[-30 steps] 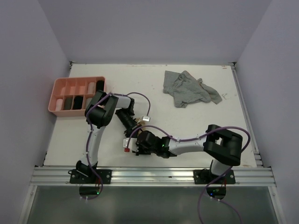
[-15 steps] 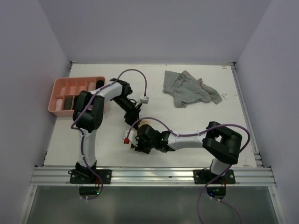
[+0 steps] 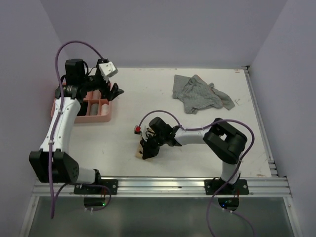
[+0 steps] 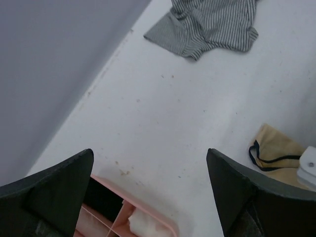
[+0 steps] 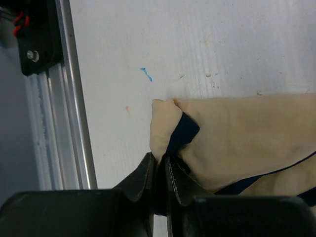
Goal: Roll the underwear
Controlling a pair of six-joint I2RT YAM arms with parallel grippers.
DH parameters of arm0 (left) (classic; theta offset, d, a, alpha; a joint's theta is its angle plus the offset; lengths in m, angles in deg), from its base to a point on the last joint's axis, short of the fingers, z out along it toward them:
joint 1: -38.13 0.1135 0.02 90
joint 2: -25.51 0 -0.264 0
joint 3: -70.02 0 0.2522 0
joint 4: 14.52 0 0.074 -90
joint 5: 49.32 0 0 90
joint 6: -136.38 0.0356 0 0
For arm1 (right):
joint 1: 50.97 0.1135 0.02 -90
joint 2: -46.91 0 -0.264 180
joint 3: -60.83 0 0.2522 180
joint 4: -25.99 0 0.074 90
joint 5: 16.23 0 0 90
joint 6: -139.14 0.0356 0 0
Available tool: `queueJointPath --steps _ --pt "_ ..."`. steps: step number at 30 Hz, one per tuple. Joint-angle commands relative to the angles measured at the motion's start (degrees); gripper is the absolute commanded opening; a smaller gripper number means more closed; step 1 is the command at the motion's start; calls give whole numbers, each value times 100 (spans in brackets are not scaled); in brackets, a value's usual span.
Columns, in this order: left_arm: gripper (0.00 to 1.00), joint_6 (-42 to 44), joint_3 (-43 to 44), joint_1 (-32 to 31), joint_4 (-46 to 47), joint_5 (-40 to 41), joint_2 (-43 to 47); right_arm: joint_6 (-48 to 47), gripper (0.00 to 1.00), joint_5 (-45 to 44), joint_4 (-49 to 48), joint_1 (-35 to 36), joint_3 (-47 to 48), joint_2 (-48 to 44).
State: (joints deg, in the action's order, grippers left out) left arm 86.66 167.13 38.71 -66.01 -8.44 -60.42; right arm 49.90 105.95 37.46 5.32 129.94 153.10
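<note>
A beige underwear [image 3: 144, 151] with dark trim lies folded near the front middle of the table, and my right gripper [image 3: 149, 144] is shut on its edge. In the right wrist view the jaws [image 5: 160, 165] pinch a fold of this beige underwear [image 5: 237, 133] right at the dark trim. A grey striped underwear [image 3: 200, 94] lies crumpled at the back right, also in the left wrist view [image 4: 212, 24]. My left gripper [image 3: 116, 92] hangs open and holds nothing above the right end of the pink tray [image 3: 98, 119]; between its fingers [image 4: 59, 190] table and part of the tray show.
The pink tray [image 4: 153, 219] holds several rolled pieces in its compartments. The left wall stands close behind it. A metal rail [image 5: 69, 123] runs along the table's near edge, close to my right gripper. A red tag [image 3: 137, 130] sits on the right arm's cable.
My left gripper opened wide and the left arm swung from beside the beige underwear up and left to the tray. The right gripper stayed shut on the beige underwear, shifting slightly back.
</note>
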Motion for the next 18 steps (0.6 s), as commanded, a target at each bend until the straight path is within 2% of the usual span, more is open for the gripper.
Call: queueJointPath --steps 1,2,3,5,7,9,10,12,15,16,18 --pt "100 -1347 -730 -84 1920 764 875 442 0 463 598 -293 -113 726" --pt "100 -1077 -802 -84 1728 642 989 513 0 595 563 -346 -95 806" --pt "100 -169 -881 -84 943 206 1173 627 0 796 449 -451 -69 867" --pt "99 732 -1100 -84 130 -175 1411 715 0 1017 387 -549 -16 1113" --pt "90 1671 -1765 -102 -592 -352 1929 768 0 1167 369 -663 98 1272" --pt "84 2429 -2338 -198 -1206 -169 2542 891 0 1272 264 -733 133 1430" --pt "78 2998 -2967 -294 -1314 -37 2764 944 0 1360 264 -812 134 1474" --pt "71 3145 -4004 -768 -1106 418 3447 1093 0 1439 -69 -900 116 1649" --pt "65 2926 -4931 -1506 -405 763 4178 1234 0 1589 -237 -1032 151 1834" --pt "64 2638 -5378 -1656 -227 834 4277 1252 0 1615 -255 -1050 160 1861" --pt "62 2373 -5688 -2113 281 1070 4365 1330 0 1650 -360 -1068 169 1931"
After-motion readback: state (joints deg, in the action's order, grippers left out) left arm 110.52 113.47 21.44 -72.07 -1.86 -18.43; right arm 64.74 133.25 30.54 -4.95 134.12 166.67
